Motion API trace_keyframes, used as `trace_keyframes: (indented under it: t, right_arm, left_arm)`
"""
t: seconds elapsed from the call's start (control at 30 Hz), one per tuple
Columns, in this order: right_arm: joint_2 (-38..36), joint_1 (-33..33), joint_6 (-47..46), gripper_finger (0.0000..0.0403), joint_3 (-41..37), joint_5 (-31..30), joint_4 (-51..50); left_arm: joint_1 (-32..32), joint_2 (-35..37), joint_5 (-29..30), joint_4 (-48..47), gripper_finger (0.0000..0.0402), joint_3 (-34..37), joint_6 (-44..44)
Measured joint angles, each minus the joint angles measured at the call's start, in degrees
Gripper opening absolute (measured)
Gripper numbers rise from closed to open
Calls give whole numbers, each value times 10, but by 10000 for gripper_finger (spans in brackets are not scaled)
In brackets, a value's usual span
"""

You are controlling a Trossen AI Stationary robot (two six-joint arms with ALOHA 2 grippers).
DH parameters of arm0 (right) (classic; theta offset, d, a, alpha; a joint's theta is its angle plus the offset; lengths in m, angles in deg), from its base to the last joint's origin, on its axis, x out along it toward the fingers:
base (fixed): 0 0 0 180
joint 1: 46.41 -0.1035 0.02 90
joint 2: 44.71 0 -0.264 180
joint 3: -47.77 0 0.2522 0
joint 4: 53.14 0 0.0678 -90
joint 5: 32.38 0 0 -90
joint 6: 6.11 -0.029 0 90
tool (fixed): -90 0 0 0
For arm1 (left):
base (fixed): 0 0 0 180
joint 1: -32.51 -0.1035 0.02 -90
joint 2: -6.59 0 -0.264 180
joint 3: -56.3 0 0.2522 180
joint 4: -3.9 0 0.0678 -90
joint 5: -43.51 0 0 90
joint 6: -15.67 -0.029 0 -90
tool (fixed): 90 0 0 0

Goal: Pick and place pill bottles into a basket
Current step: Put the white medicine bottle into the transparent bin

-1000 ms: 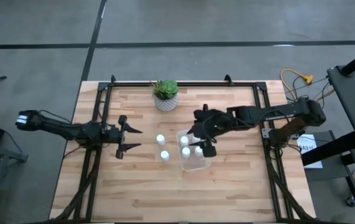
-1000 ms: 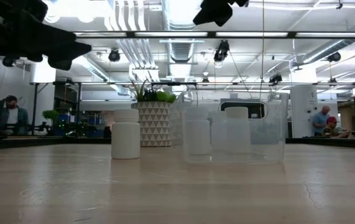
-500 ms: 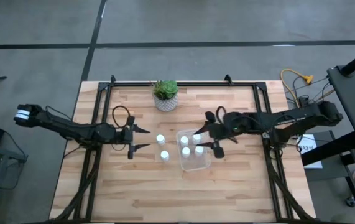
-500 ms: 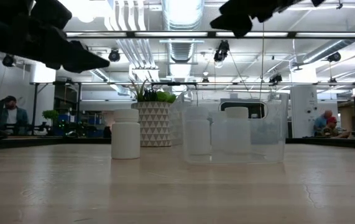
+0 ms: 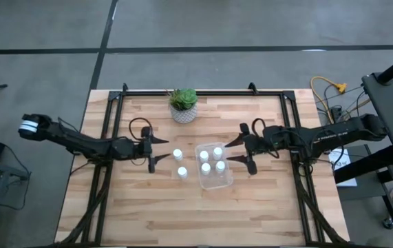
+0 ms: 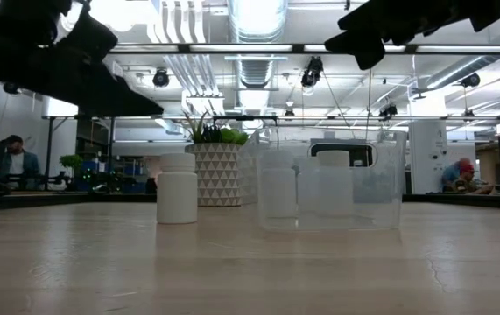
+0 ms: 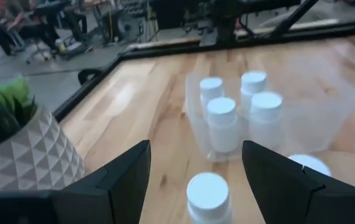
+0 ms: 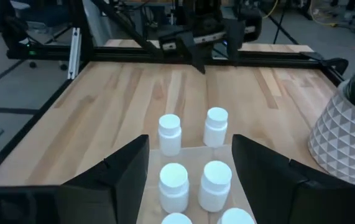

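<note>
Four small white pill bottles [image 5: 211, 160] stand inside the clear plastic basket [image 5: 217, 180] at the table's middle. Two more stand on the wood just left of it, one farther back [image 5: 177, 154] and one nearer [image 5: 182, 171]. My left gripper [image 5: 156, 153] is open and empty, above the table left of these two bottles, its fingers pointing at them; the far one shows in the left wrist view [image 7: 208, 196]. My right gripper [image 5: 241, 154] is open and empty, above the table just right of the basket, its fingers pointing toward it.
A whitish patterned pot with a green plant [image 5: 183, 107] stands at the far middle of the table, behind the bottles. Black frame rails [image 5: 113, 117] run along the table's left, right and far sides. Bare wood lies toward the near edge [image 5: 196, 213].
My right gripper has drawn back from over the basket toward the table's right edge, leaving all four bottles in the basket in view. My left gripper has gone toward the table's right, closer to the two bottles outside the basket.
</note>
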Motion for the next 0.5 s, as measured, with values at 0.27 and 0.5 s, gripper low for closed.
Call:
trace_keyframes:
  t: [0.27, 0.5]
  right_arm:
    - [6, 0, -2, 219, -5, 0, -1]
    - [6, 0, -3, 219, -7, 0, 0]
  left_arm:
    - [-17, -73, 8, 56, 235, 7, 5]
    - [-25, -119, 5, 92, 235, 7, 17]
